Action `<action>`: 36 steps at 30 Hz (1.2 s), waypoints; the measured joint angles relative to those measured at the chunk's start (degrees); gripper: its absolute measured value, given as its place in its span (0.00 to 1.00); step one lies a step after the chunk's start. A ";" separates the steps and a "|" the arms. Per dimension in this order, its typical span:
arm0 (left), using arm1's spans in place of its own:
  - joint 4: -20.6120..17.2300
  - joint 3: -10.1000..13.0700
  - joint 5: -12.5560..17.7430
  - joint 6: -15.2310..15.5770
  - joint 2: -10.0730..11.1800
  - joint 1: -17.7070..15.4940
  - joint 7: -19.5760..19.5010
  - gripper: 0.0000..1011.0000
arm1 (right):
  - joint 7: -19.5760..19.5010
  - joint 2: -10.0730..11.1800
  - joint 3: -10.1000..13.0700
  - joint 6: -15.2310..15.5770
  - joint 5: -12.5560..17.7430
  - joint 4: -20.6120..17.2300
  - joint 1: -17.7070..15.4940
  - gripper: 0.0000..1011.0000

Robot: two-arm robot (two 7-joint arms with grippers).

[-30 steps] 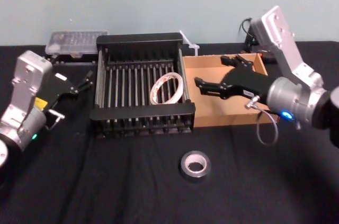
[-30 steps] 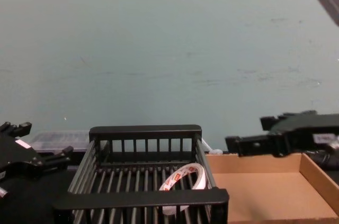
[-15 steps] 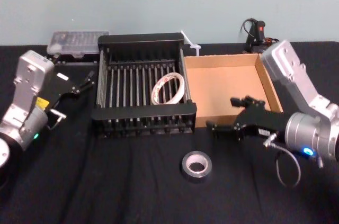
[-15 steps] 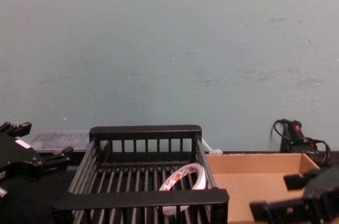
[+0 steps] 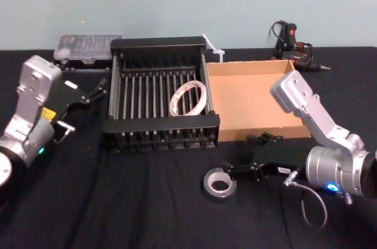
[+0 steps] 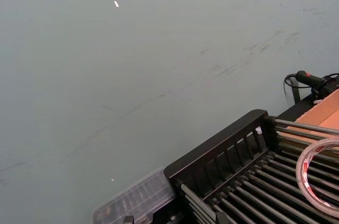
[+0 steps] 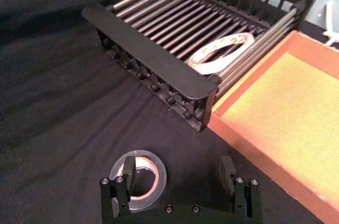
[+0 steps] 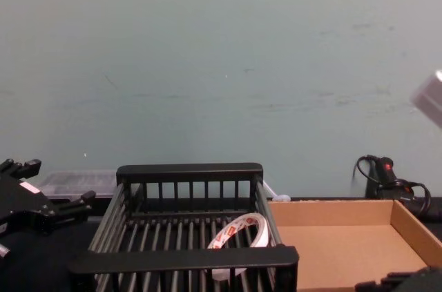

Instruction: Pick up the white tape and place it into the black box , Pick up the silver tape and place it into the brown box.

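Note:
The silver tape lies flat on the black cloth in front of the boxes. My right gripper hangs open low over the cloth just right of it. One of its fingers reaches over the roll's rim, and the other stands toward the brown box. The white tape leans inside the black box at its right side. My left gripper is parked open left of the black box.
A clear plastic case sits behind the black box at the back left. A black corded tool lies behind the brown box, and a white strip between the boxes at the back. Bare cloth stretches across the front.
My right gripper has come off the brown box, moving forward and down to the cloth beside the silver tape, still open. The left arm and both tapes have not moved.

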 joint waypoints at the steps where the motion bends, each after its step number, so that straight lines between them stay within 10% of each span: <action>1: 0.00 0.00 0.00 0.00 0.00 0.00 0.00 0.99 | 0.09 0.01 -0.40 0.07 -0.06 0.25 0.23 0.99; 36: 0.00 0.00 0.00 0.00 0.00 0.00 0.00 0.99 | 1.54 -2.26 -5.57 1.07 -3.50 6.76 4.46 0.99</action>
